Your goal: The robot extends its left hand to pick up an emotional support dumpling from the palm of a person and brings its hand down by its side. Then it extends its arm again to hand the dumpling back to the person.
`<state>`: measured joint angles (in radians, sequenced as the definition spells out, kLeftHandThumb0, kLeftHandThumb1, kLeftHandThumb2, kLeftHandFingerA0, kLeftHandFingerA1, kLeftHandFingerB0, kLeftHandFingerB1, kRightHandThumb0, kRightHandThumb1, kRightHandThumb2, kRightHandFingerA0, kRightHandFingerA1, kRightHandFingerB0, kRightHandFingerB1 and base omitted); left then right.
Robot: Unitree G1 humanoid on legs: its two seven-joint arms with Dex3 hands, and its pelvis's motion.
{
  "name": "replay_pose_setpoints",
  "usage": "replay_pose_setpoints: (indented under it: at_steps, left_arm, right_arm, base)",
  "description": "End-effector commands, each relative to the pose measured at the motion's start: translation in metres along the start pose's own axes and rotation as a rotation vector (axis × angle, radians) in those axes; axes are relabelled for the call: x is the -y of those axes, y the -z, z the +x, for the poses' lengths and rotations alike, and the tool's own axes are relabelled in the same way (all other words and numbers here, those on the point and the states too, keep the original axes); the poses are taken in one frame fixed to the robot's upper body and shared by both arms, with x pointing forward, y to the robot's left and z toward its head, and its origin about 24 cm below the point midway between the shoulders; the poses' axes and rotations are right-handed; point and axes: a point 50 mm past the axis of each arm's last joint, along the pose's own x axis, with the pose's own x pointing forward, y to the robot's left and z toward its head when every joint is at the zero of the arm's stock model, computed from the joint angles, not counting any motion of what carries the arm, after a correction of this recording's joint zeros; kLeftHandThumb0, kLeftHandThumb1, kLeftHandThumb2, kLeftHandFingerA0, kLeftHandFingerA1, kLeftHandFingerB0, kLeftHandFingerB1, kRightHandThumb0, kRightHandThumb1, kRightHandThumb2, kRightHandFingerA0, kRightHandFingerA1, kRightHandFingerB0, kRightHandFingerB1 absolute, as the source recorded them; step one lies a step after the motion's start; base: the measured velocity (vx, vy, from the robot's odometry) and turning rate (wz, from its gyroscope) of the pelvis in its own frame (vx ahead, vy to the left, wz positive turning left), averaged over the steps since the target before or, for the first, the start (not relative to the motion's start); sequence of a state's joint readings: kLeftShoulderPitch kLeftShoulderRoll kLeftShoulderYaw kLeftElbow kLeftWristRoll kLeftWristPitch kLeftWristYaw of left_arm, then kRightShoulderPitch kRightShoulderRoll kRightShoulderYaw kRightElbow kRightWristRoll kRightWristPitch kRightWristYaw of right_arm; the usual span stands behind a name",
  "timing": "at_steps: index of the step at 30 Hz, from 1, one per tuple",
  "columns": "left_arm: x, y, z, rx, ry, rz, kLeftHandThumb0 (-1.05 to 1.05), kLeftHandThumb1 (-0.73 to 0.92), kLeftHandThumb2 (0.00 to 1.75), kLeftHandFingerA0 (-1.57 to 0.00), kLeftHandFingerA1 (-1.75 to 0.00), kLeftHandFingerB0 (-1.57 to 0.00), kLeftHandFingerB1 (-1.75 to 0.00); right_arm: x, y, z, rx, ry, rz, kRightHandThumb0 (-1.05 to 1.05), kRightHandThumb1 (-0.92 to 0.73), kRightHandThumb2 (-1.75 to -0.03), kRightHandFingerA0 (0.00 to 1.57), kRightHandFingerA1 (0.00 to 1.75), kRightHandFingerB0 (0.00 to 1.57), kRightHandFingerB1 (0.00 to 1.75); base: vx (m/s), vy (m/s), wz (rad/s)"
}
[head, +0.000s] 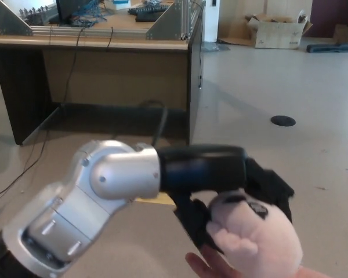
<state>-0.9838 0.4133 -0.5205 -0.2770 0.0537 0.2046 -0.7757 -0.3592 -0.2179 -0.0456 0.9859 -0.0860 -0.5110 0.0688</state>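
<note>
Low in the head view, in front of the wooden worktop (104, 43), the robot's left hand (261, 191) reaches across from the picture's left with its black fingers (194, 217) wrapped around a pale pink plush dumpling (261, 240), pinching it from above and from the side. The dumpling shows small dark face marks on its upper part and a folded pleat bulging toward the camera. Just under the dumpling, at the bottom edge, lies a person's open palm (211, 267), fingers stretched toward the left; the dumpling looks to be touching it or just above it, though the contact itself cannot be made out. The silver elbow joint (113, 176) and dark forearm (203, 168) of the left arm fill the lower left, nearer the camera than the worktop. A yellow sheet (159, 198) on the floor shows only as a sliver beneath the forearm. Beyond the worktop, to the right, a cardboard box (272, 32) sits on the floor near the far wall, and a round dark floor plate (283, 120) lies well apart from the hand. The right hand does not show.
</note>
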Motion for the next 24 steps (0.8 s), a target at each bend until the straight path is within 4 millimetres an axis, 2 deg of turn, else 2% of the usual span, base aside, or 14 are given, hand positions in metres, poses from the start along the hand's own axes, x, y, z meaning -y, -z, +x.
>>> replay_pose_setpoints:
  at_steps: [1,2,3,4,5,9,10,12,13,15,18,19,21,24]
  left_arm:
    - [0.007,-0.003,0.007,0.007,0.001,0.039,-0.20,0.69,0.62,-0.86,-1.36,-0.86,-0.54]
    - [0.010,-0.006,0.011,0.030,-0.014,0.031,-0.20,0.69,0.62,-0.86,-1.36,-0.86,-0.54]
    - [0.011,-0.006,0.013,0.039,-0.022,0.033,-0.30,0.67,0.60,-0.82,-0.77,-0.54,-0.36]
    - [0.012,-0.006,0.014,0.045,-0.029,0.038,-0.30,0.67,0.60,-0.82,-0.77,-0.54,-0.36]
    - [0.013,-0.006,0.014,0.055,-0.033,0.047,-0.60,0.48,0.78,-0.32,-0.48,-0.16,-0.40]
    - [0.012,-0.006,0.012,0.018,-0.046,0.099,-0.84,0.54,0.58,0.00,-0.26,0.00,-0.16]
    - [0.011,-0.006,0.012,0.003,-0.046,0.104,-0.83,0.46,0.88,0.00,-0.09,0.00,-0.06]
    - [0.010,-0.006,0.011,-0.005,-0.047,0.103,-0.85,0.46,0.90,0.00,-0.07,0.00,-0.05]
    - [0.008,-0.007,0.010,-0.010,-0.051,0.102,-0.88,0.48,0.93,0.00,-0.09,0.00,-0.05]
    - [0.006,-0.007,0.008,-0.019,-0.053,0.108,-0.95,0.52,0.96,0.00,-0.03,0.00,0.00]
    - [0.002,-0.007,0.004,-0.034,-0.055,0.114,-0.94,0.51,0.95,0.00,-0.03,0.00,0.00]
    - [0.000,-0.007,0.003,-0.040,-0.059,0.114,-0.93,0.51,0.94,0.00,-0.01,0.00,0.00]
    - [-0.009,-0.007,-0.003,-0.048,-0.083,0.120,-0.93,0.51,0.93,0.00,-0.02,0.00,0.00]
    - [-0.022,-0.008,-0.011,-0.068,-0.101,0.115,-0.90,0.48,0.94,0.00,0.00,0.00,0.00]
  right_arm:
    - [0.006,-0.004,-0.001,0.037,-0.004,-0.072,-0.46,-0.69,-0.60,1.00,0.91,0.74,0.58]
    - [0.006,-0.006,-0.002,0.074,-0.002,-0.042,-0.46,-0.69,-0.60,1.00,0.91,0.74,0.58]
    - [0.006,-0.007,-0.002,0.089,0.000,-0.052,-0.47,-0.71,-0.61,0.96,0.84,0.78,0.58]
    - [0.006,-0.008,-0.003,0.098,0.003,-0.072,-0.47,-0.71,-0.61,0.96,0.84,0.78,0.58]
    - [0.006,-0.006,0.000,0.065,0.011,-0.049,-0.38,-0.63,-0.59,0.68,0.61,0.55,0.46]
    - [0.006,-0.003,0.006,-0.025,0.017,-0.003,-0.42,-0.61,-0.58,0.69,0.56,0.54,0.42]
    - [0.006,-0.004,0.005,-0.006,0.005,0.015,-0.40,-0.60,-0.58,0.72,0.58,0.55,0.41]
    - [0.007,-0.005,0.004,0.007,0.000,0.022,-0.41,-0.61,-0.58,0.69,0.55,0.54,0.41]
    - [0.006,-0.005,0.004,0.009,0.001,0.023,-0.46,-0.49,-0.81,0.64,0.64,0.43,0.52]
    - [0.005,-0.007,0.002,0.013,0.000,0.021,-0.37,-0.63,-0.59,0.72,0.59,0.54,0.42]
    - [0.005,-0.009,0.000,0.022,-0.008,-0.014,-0.34,-0.64,-0.59,0.75,0.65,0.58,0.44]
    - [0.006,-0.006,0.002,0.003,-0.005,-0.022,-0.45,-0.53,-0.82,0.63,0.62,0.46,0.52]
    - [0.007,-0.003,0.004,-0.022,-0.002,-0.032,-0.43,-0.64,-0.60,0.70,0.46,0.53,0.38]
    - [0.006,-0.003,0.003,-0.008,0.007,-0.014,-0.52,-0.62,-0.60,0.73,0.46,0.57,0.39]
  base:
    - [0.00,0.000,0.00]
    - [0.00,0.000,0.00]
    - [0.00,0.000,0.00]
    - [0.00,0.000,0.00]
    - [0.00,0.000,0.00]
    - [0.00,0.000,0.00]
    - [0.00,0.000,0.00]
    - [0.00,0.000,0.00]
    - [0.00,0.000,0.00]
    - [0.00,0.000,0.00]
    - [0.00,0.000,0.00]
    - [0.00,0.000,0.00]
    - [0.00,0.000,0.00]
    - [0.00,0.000,0.00]
